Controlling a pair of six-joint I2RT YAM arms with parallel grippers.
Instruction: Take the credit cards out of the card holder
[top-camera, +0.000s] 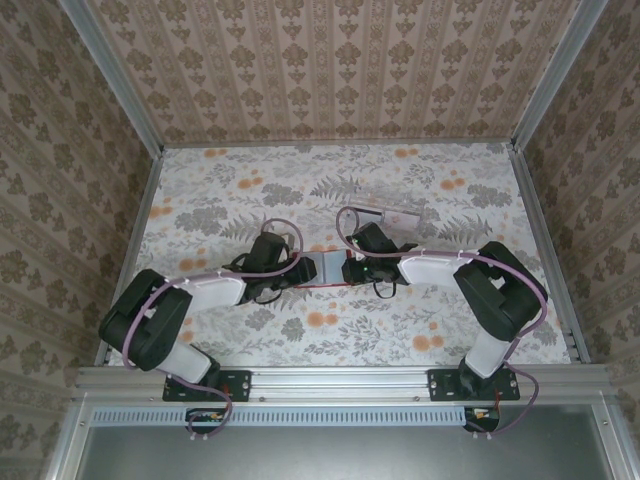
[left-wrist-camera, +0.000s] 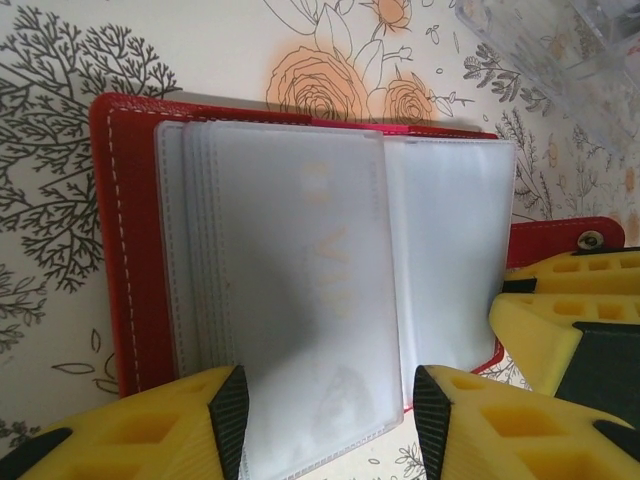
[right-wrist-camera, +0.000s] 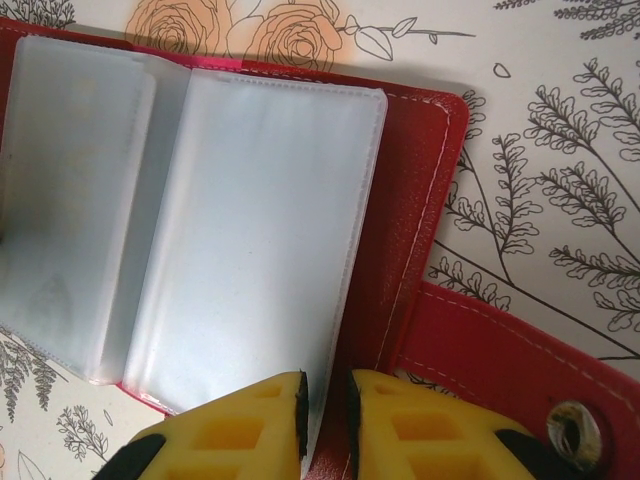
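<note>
Both arms reach in from the near edge and bend inward, wrists low over the middle of the desk (top-camera: 400, 335). The left gripper (left-wrist-camera: 330, 415) has its fingers well apart. The right gripper (right-wrist-camera: 327, 410) has its fingers nearly together, pinching the card holder (right-wrist-camera: 420, 200) at its edge.

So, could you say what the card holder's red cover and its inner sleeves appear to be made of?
The card holder cover looks like leather or an imitation: smooth, glossy red with pale stitching along its edge. The inner sleeves look like frosted translucent soft plastic, with faint lettering showing through one.
</note>
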